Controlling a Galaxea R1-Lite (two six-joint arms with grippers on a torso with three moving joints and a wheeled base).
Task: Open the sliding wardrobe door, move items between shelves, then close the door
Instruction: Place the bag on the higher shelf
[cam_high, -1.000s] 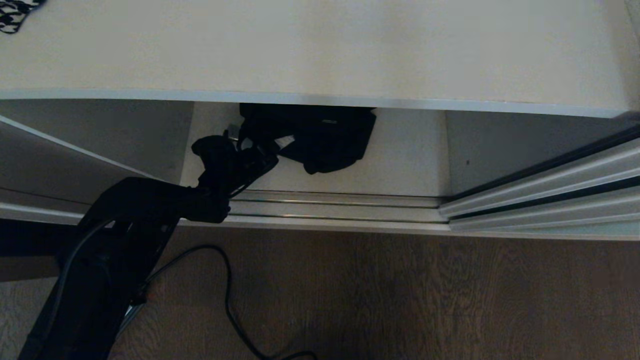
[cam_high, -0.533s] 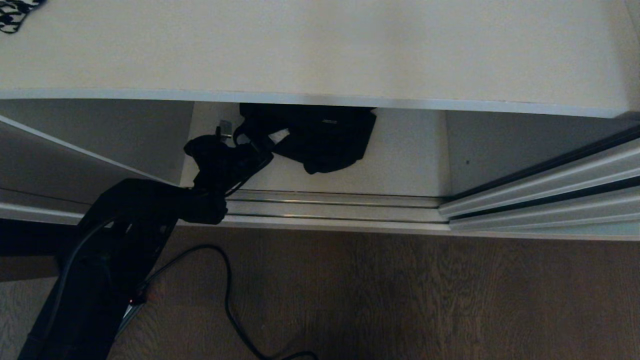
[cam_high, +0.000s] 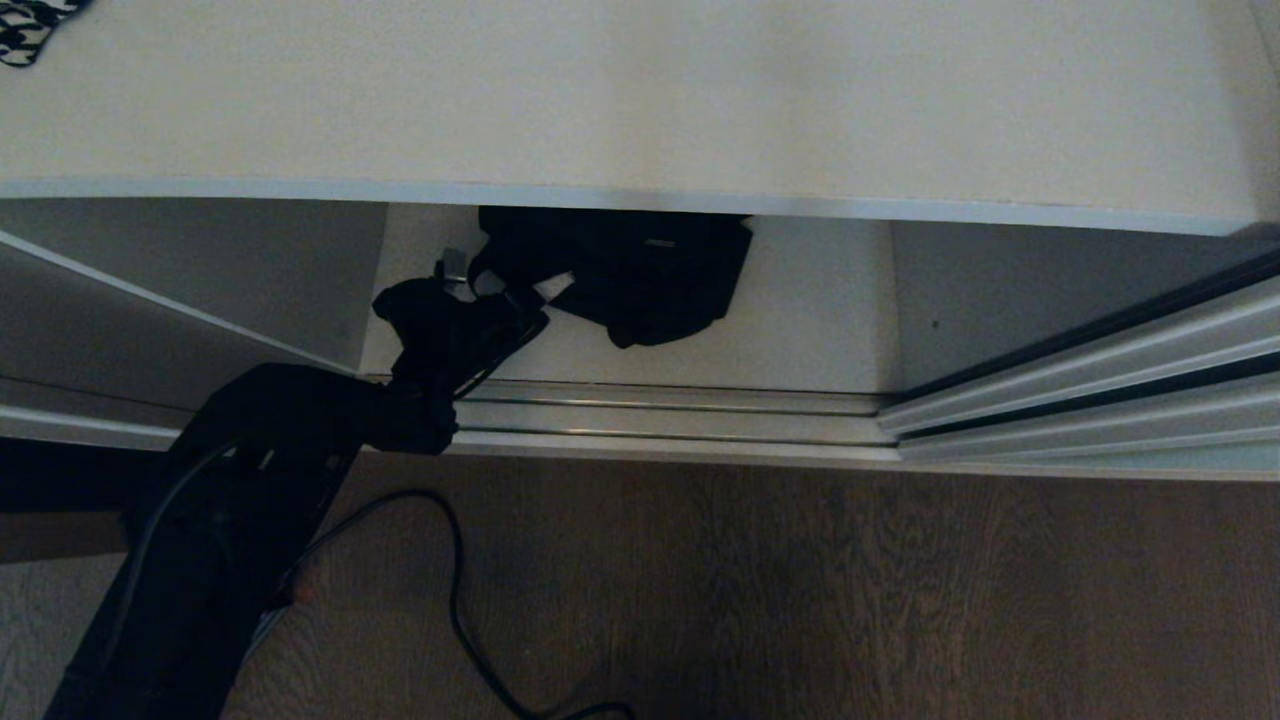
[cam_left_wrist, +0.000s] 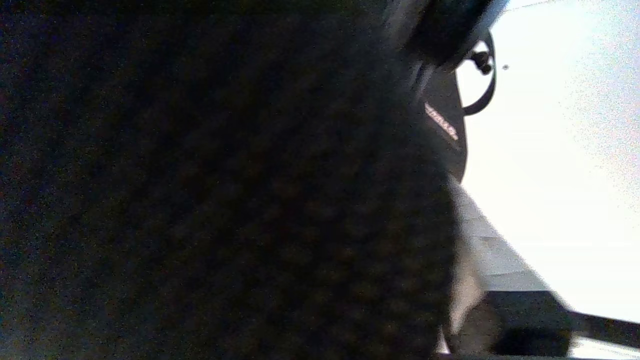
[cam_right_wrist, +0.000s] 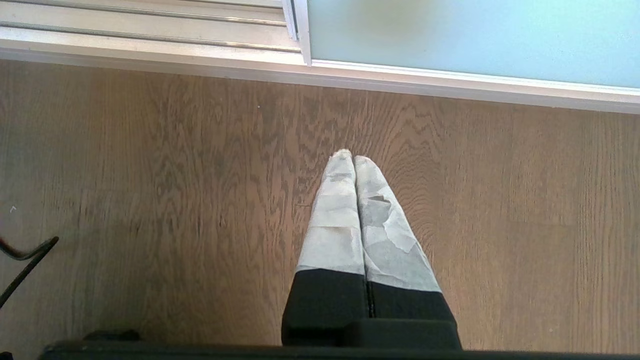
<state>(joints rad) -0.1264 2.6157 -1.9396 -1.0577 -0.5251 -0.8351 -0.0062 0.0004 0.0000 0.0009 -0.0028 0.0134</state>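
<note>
left gripper (cam_high: 500, 300) reaches into bottom shelf (cam_high: 800, 330), black bag (cam_high: 640, 275) touching its tip, just right; grip can't tell, tbh. right gripper (cam_right_wrist: 354, 159) parked, clamped empty.

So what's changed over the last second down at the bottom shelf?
Little. The left gripper pulled back slightly from the black bag, then settled against its strap end; whether it has taken hold can't be told. The bag, the upper shelf, the sliding door and the shut right gripper stayed put.
</note>
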